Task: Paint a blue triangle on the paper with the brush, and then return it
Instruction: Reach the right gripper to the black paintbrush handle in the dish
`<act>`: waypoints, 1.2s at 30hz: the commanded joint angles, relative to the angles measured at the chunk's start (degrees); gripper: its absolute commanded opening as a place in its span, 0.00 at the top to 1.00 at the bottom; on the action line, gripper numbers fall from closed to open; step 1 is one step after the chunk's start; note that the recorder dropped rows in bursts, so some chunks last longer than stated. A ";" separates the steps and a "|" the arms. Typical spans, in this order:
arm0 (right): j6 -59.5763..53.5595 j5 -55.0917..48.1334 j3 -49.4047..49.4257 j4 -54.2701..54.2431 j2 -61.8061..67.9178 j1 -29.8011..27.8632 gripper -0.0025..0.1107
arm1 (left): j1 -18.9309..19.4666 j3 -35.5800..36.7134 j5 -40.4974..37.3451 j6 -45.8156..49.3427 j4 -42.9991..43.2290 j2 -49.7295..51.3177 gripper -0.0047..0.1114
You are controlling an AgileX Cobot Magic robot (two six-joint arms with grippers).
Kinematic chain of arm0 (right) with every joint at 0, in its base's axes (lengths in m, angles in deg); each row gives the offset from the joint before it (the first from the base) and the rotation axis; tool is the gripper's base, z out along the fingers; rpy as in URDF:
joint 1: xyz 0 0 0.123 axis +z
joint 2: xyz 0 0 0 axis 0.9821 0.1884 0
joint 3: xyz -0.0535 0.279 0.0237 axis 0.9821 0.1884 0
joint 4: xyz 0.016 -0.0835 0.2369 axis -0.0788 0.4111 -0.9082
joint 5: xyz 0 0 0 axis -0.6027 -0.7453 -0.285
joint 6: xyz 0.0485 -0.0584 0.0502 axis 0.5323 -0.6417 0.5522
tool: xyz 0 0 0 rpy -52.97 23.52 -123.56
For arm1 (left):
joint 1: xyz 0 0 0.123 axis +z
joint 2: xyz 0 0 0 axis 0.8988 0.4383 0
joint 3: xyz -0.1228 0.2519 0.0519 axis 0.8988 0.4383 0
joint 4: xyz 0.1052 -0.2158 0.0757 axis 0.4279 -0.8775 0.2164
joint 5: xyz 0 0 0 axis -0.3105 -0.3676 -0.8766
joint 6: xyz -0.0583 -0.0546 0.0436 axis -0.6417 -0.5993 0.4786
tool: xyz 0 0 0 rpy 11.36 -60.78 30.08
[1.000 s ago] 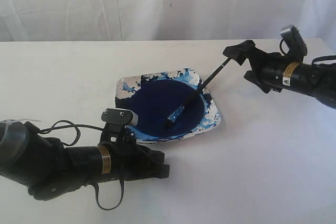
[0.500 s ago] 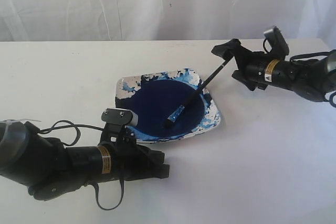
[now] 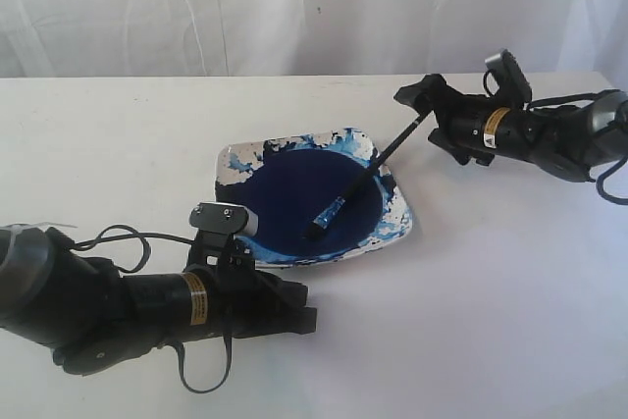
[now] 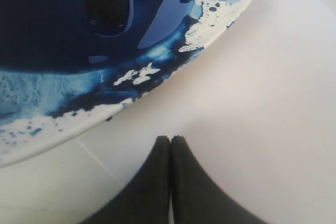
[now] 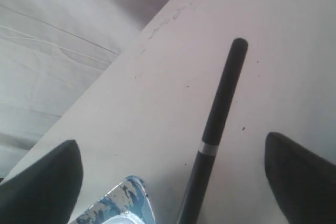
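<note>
The brush point(image 3: 368, 169) lies slanted across the paint dish point(image 3: 397, 233), its dark bristle tip point(image 4: 107, 3) resting in the navy paint pool. Its black handle point(image 5: 218, 119) sticks out past the dish rim. My right gripper point(image 3: 430, 113) is open around the handle's end, with one finger point(image 5: 47, 182) on each side and neither touching it. Near the dish's front edge, my left gripper point(image 3: 310, 307) is held above the paper point(image 3: 491, 291), shut and empty point(image 4: 170, 139). No blue triangle shows anywhere on the paper.
The white-rimmed dish point(image 4: 79, 114) is smeared with blue. One of its corners point(image 5: 123, 205) shows just beside the handle. A white draped cloth point(image 3: 294, 7) hangs behind the table. The left arm's cable point(image 3: 118, 237) loops on the surface.
My right gripper has moved left and closed in on the handle's end, still open. The brush, dish and left arm have not moved.
</note>
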 commanded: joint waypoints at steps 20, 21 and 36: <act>5.39 -10.17 -3.59 0.24 0.03 3.44 0.32 | -0.14 0.22 -1.10 0.07 0.13 -0.43 0.96; 5.39 -10.17 -3.59 0.24 0.03 3.44 0.32 | -0.14 0.22 -1.10 0.07 0.13 -0.43 0.96; 7.63 -10.91 -5.53 0.36 3.50 5.28 0.32 | -0.14 0.22 -1.10 0.07 0.13 -0.43 0.96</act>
